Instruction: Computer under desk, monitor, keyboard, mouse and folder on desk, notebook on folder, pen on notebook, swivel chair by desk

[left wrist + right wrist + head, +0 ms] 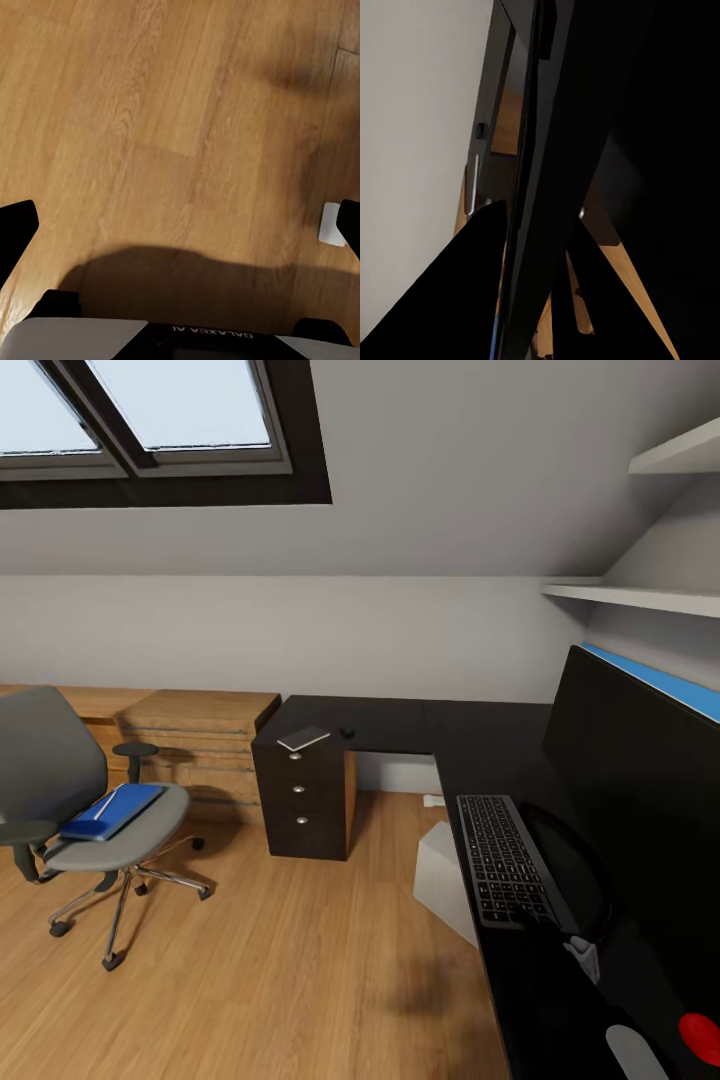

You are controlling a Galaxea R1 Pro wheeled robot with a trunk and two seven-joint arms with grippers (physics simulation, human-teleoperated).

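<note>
Lying on chair seat, folder (112, 811), well apart from left tool (180, 225)

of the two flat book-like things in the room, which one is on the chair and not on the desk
The blue folder, lying on the swivel chair seat with the pen on it. The smaller grey notebook lies on the desk.

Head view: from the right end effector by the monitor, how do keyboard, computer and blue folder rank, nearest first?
From the right end effector:
1. keyboard, on the desk just beside it.
2. computer, on the floor under the desk.
3. folder, on the swivel chair seat, far left.
</note>
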